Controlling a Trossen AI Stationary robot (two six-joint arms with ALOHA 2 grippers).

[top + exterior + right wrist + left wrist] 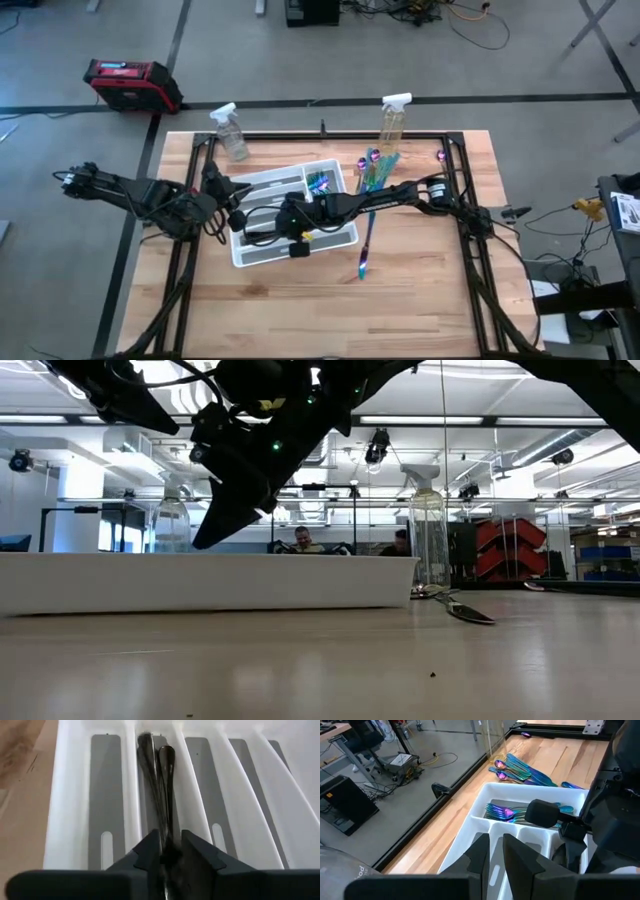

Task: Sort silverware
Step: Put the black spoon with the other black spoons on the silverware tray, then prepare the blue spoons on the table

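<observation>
A white divided tray (335,238) sits mid-table. Iridescent forks (501,812) lie in its far cross compartment. A pile of iridescent utensils (375,168) lies on the wood beyond the tray's right end, and one long piece (365,245) lies beside the tray. My right gripper (170,854) reaches over the tray from the right and is slightly open around a dark utensil in a long compartment, where a second dark utensil (146,767) lies alongside. My left gripper (495,852) hovers shut over the tray's left end. My right gripper has the dark utensil's handle (168,832) between its two fingers, which lie along it and slant down toward the table's left. The utensil's far end (166,756) rests on the compartment floor. The fingers hide how far back the handle reaches.
Two clear spray bottles (231,133) (392,122) stand near the table's far edge. A small purple piece (441,155) lies by the far right corner. A black frame rail (330,134) rings the tabletop. Bare wood (300,310) spans the near side. People sit in the room behind (303,541).
</observation>
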